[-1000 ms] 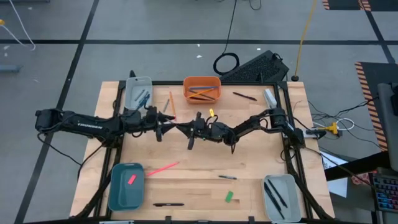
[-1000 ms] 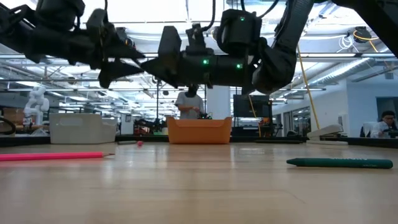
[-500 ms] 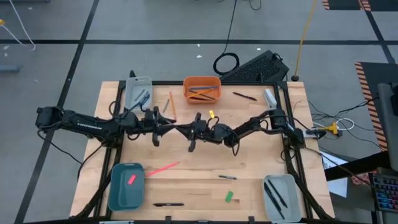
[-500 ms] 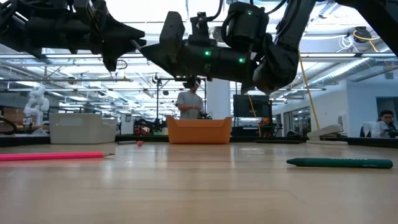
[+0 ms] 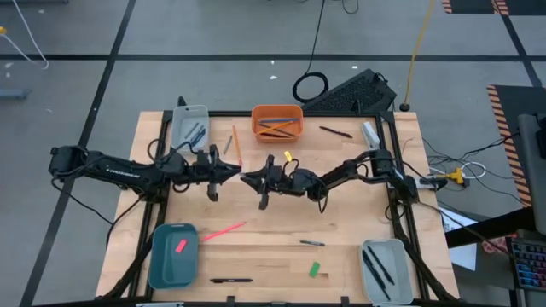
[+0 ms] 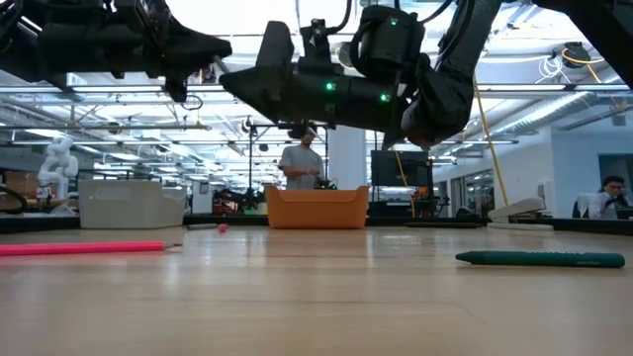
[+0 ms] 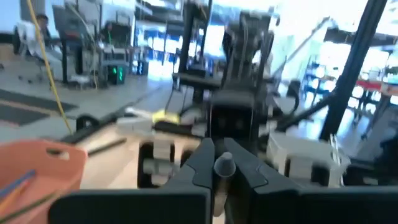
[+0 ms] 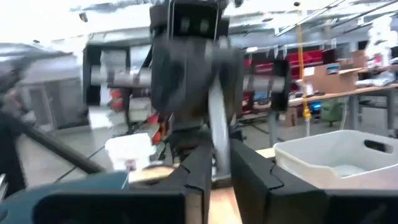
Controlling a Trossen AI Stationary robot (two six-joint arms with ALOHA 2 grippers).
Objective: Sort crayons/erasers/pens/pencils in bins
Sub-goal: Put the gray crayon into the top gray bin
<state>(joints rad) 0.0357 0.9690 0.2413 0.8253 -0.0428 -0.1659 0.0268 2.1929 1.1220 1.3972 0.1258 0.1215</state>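
Both arms meet above the middle of the table. My left gripper and my right gripper point at each other, tip to tip. A pale grey crayon lies between the right fingers, and its rounded end shows between the left fingers. In the low view both grippers are dark shapes high above the wood and a bit of the crayon shows between their tips. The far-left pale bin holds dark and bluish crayons. The orange bin holds pencils. My left gripper has its two fingers closed in a V on the crayon's rounded end, coming level from the table's left. The crayon is clear of the table. My right gripper pinches the crayon's other end between its two fingers, level from the table's right and along the stick. The crayon lies level between the two grippers, lifted clear.
On the wood lie an orange pencil, a pink pencil, a short dark-green stick, a green eraser and black pens. The teal bin holds a pink eraser. The near-right pale bin holds pens.
In the low view my left gripper has gone up and levelled out, from tip-down against the right gripper's tips to higher beside them. My right gripper has stayed about where it was.
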